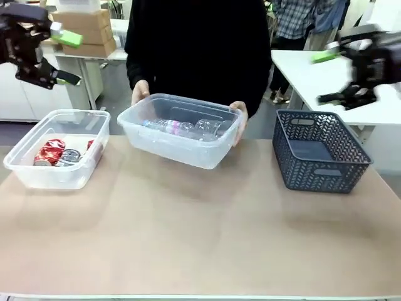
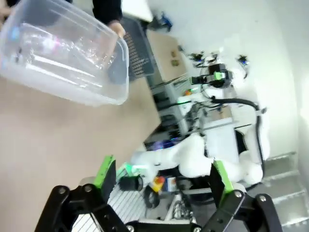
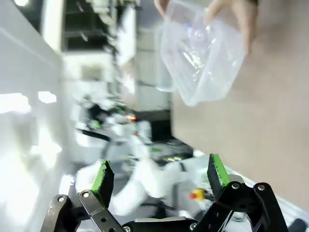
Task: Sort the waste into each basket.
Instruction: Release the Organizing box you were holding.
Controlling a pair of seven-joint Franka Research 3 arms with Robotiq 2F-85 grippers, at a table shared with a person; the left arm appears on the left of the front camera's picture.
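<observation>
A person's two hands (image 1: pixel 140 91) hold a clear basket (image 1: pixel 182 129) at the table's far middle, tilted a little off the table. Clear plastic bottles (image 1: pixel 182 128) lie inside it. A second clear basket (image 1: pixel 57 148) rests at the left with crushed red and silver cans (image 1: pixel 57 153) in it. My left gripper (image 1: pixel 69 59) hangs open high at the far left, above and behind the can basket. My right gripper (image 1: pixel 326 76) is raised at the far right, open and blurred. The held basket (image 2: pixel 63 58) fills the left wrist view's top left, and the same basket (image 3: pixel 203 48) appears at the right wrist view's top.
A dark grey lattice basket (image 1: pixel 318 150) stands at the table's right, under my right gripper. The near half of the tan table (image 1: pixel 200 238) is bare. White tables and cardboard boxes (image 1: pixel 88 28) stand behind, with other people farther off.
</observation>
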